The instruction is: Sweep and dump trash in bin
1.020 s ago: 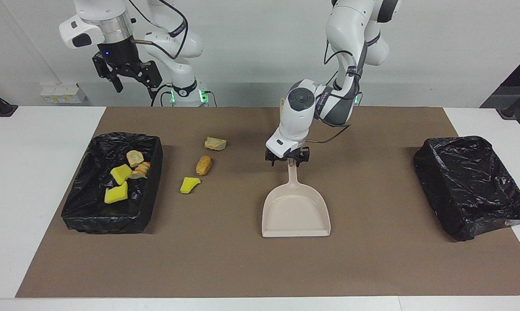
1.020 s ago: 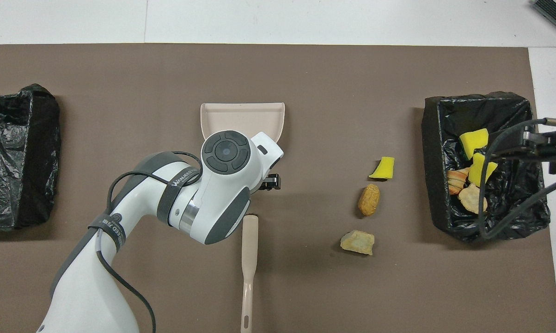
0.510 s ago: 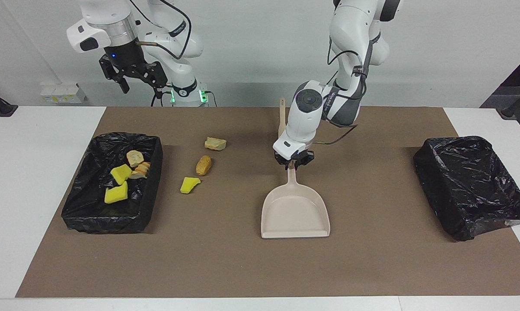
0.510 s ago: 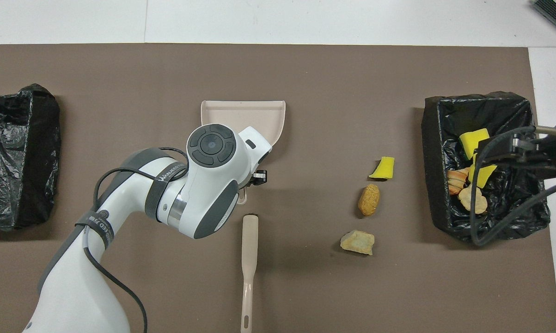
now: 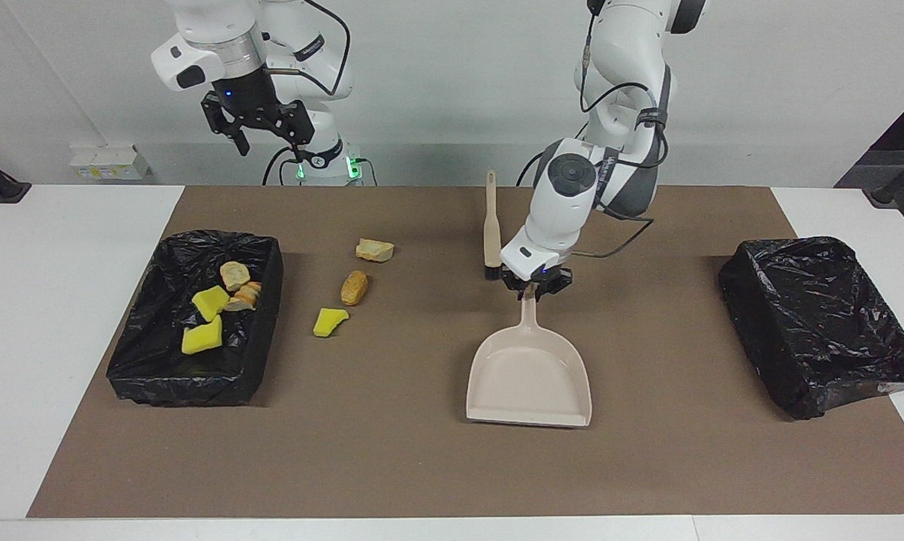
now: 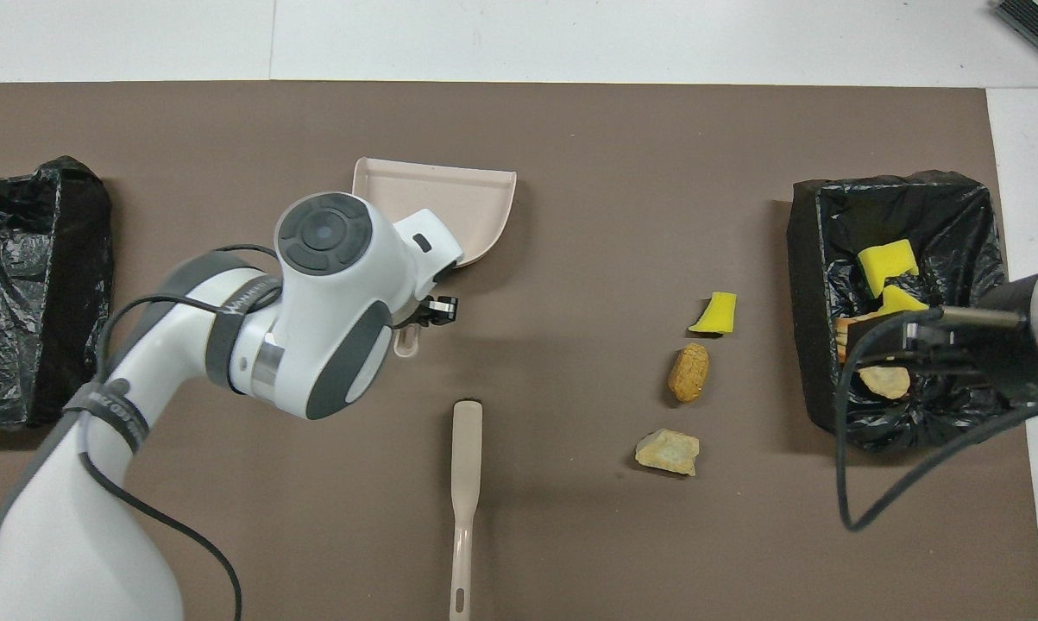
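Three rough lumps [image 5: 354, 287] loose on brown mat; my left gripper [image 5: 534, 286] clamped on smooth beige dustpan [image 5: 528, 379] handle; my right gripper [image 5: 260, 128] raised, fingers apart.

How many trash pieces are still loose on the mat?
3, in a row beside the filled bin: a yellow chunk farthest from the robots, an orange lump in the middle, a tan piece nearest them. None seem hidden.
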### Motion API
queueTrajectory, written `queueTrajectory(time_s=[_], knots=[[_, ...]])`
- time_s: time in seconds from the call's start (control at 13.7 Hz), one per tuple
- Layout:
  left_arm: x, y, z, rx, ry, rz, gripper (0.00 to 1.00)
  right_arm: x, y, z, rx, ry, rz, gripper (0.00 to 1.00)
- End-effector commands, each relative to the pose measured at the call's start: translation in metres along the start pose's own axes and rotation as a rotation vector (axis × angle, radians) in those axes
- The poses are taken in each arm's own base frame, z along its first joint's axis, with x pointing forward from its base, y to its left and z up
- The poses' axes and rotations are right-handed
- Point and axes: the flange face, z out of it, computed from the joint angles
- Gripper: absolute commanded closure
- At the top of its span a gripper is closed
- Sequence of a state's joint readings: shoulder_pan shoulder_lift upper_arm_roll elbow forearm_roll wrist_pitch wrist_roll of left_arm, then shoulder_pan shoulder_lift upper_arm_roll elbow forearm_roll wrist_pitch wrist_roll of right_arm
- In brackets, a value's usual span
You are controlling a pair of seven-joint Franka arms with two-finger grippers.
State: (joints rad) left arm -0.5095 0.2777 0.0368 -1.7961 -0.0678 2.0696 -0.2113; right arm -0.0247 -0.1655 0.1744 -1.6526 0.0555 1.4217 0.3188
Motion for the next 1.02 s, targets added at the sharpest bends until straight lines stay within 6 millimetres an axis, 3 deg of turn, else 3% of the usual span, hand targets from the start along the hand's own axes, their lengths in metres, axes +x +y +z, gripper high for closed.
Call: queueTrajectory(time_s=[0.0,0.22,0.51,0.73,0.95], knots=[[0.002,-0.054,-0.039,-0.001,0.016,0.111,1.0,-0.053,-0.025,0.04,0.003,-0.013,-0.056,0.01],[0.002,-0.106,-0.049,-0.002,0.005,0.311,1.0,-0.088,-0.085,0.075,-0.003,-0.042,-0.005,0.07],[-0.004,-0.17,-0.052,-0.013,-0.021,0.561,1.0,-0.149,-0.186,0.17,0.0,-0.028,0.028,0.08],[-0.014,-0.216,-0.052,-0.036,-0.058,0.683,1.0,-0.173,-0.257,0.23,0.031,-0.017,0.068,0.08],[-0.022,-0.254,-0.052,-0.047,-0.063,0.931,1.0,-0.189,-0.303,0.282,0.049,-0.005,0.049,0.1]])
